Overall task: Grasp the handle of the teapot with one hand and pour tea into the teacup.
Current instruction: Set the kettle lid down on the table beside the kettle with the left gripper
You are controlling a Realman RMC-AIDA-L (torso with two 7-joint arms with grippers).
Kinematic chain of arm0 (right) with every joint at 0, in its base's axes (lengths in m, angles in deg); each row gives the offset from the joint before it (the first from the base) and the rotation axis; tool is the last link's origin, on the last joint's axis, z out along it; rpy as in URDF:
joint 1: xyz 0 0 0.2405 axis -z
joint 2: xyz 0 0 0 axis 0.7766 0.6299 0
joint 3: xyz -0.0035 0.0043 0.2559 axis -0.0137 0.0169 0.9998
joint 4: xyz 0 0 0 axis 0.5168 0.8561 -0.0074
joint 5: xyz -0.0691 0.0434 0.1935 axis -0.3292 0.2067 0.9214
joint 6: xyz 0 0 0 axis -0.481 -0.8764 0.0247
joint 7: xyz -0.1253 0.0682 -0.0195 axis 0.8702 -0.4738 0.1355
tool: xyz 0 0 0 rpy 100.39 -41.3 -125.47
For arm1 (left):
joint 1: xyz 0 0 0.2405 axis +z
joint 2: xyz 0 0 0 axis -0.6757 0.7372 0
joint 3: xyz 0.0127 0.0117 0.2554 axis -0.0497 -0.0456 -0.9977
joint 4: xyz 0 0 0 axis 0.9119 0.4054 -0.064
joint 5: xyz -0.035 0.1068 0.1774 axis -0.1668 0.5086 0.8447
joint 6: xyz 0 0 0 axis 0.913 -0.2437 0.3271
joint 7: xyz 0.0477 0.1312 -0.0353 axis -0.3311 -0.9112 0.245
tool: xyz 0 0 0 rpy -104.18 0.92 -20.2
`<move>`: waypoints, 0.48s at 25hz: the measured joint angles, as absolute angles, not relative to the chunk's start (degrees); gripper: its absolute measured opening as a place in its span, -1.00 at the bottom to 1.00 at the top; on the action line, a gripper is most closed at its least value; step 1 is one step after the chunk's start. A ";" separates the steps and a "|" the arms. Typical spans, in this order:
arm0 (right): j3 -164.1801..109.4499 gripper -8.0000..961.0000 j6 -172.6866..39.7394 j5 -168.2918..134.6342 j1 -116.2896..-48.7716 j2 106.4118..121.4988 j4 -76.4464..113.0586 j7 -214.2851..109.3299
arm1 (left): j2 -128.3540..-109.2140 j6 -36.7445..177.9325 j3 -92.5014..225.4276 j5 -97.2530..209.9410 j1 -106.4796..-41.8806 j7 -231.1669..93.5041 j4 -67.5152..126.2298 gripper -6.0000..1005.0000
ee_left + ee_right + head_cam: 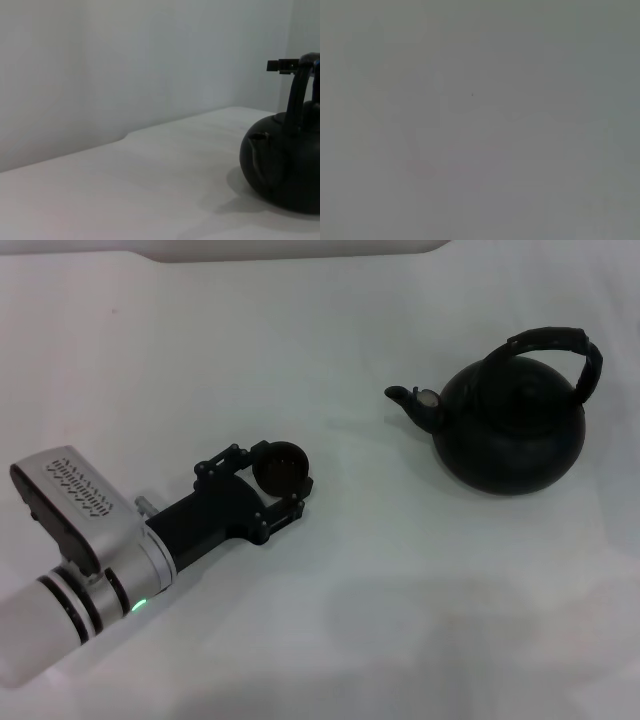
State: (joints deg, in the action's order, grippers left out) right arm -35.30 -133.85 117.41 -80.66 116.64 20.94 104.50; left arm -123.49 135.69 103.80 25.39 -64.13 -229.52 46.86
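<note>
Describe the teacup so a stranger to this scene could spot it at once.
On the white table, find the silver-white arm entering from the robot's left. Between the fingers of its black left gripper sits the teacup: tiny, round, dark, handleless, unlike the big squat teapot opposite.

The right wrist view is only grey blur. The picture's edge cuts off the round black metal teapot (285, 167) in the left wrist view.

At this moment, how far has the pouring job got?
Early stage. In the head view the left tool has its fingers around the teacup on the table; whether they actually grip it is unclear. The teapot stands apart to the right, upright, its handle untouched. The right tool is out of view. Left to do: grasp the handle, lift, tilt and pour.
</note>
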 joint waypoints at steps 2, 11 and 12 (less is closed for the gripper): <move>-35.30 0.41 -133.89 117.41 -80.66 116.64 20.99 104.50 | -123.47 135.48 103.63 25.39 -64.11 -229.44 46.86 0.39; -35.30 0.41 -133.93 117.41 -80.66 116.64 21.08 104.50 | -123.35 134.80 103.41 25.46 -63.88 -229.38 46.58 0.39; -35.31 0.41 -133.93 117.41 -80.64 116.64 21.05 104.50 | -123.33 134.80 103.41 25.46 -63.89 -229.38 46.61 0.39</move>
State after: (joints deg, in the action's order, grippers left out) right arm -35.31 -133.93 117.41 -80.64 116.64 21.05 104.50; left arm -123.33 134.80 103.41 25.46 -63.89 -229.38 46.61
